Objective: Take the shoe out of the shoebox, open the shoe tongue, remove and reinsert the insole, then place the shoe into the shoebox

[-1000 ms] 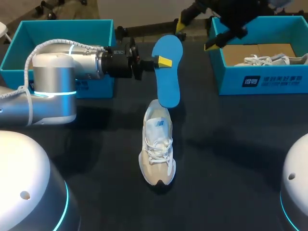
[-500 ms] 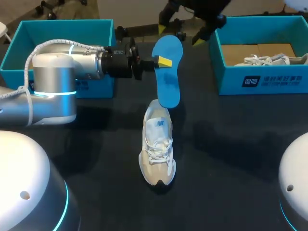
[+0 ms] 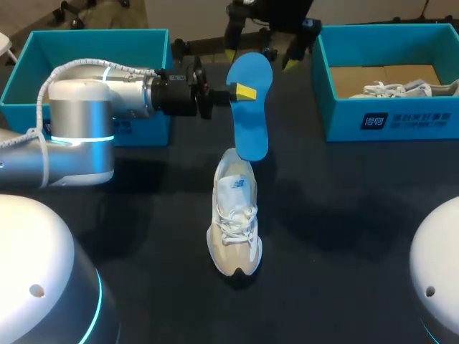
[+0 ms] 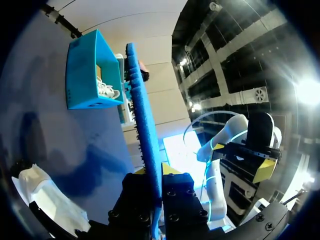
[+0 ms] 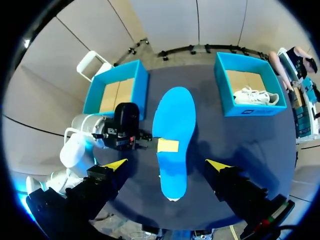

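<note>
The left claw (image 3: pixel 242 92) grips the insole (image 3: pixel 251 118) flat above the shoe (image 3: pixel 234 215), while the right claw (image 3: pixel 259 57) hovers open and empty over its far end.

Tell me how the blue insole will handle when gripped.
Probably fairly stiff: the blue insole stays straight though the left gripper pinches just one edge. Likely light, being thin. It may flex if pushed away from the grip.

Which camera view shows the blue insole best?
Right wrist view: the insole faces it, whole outline visible. Head view shows its face too; left wrist view shows only its edge, in the left hand.
</note>
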### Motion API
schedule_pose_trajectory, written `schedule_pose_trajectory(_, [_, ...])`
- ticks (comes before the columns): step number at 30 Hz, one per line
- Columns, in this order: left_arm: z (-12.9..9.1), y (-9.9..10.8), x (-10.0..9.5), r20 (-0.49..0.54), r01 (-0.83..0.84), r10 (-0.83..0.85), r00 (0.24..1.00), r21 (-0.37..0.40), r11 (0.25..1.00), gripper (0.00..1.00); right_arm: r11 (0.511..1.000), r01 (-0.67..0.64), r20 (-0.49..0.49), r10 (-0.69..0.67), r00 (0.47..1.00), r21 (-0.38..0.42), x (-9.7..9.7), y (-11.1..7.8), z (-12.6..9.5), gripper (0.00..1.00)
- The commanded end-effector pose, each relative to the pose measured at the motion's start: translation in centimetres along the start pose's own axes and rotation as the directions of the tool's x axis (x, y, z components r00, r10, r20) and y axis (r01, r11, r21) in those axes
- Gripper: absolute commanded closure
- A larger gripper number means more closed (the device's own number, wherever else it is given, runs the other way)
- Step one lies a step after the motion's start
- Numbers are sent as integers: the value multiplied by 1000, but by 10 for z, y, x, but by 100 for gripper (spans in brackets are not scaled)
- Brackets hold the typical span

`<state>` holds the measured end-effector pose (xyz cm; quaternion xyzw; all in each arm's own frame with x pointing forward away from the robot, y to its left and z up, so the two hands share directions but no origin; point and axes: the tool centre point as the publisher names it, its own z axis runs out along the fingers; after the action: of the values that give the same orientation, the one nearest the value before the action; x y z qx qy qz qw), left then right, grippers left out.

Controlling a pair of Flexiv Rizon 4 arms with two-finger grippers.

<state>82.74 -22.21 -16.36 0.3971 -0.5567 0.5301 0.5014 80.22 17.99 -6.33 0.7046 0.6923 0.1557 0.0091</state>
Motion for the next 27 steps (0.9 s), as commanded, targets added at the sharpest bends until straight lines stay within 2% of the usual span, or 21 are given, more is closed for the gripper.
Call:
schedule_pose_trajectory(1, [0,0,0,0,0,0,1000,0,1000,100,1000,6,58,-7,998,14,7,4,3,0])
schedule_pose_trajectory(17, [0,0,0,0,0,0,1000,0,1000,100,999,20,77,-24,997,50,8,1,9,0])
schedule_pose_trajectory(23, [0,0,0,0,0,0,1000,0,1000,100,999,17,42,-19,999,43,7,1,8,0])
schedule_pose_trajectory(27, [0,0,0,0,0,0,1000,0,1000,100,999,9,-34,-8,999,36,2,0,2,0])
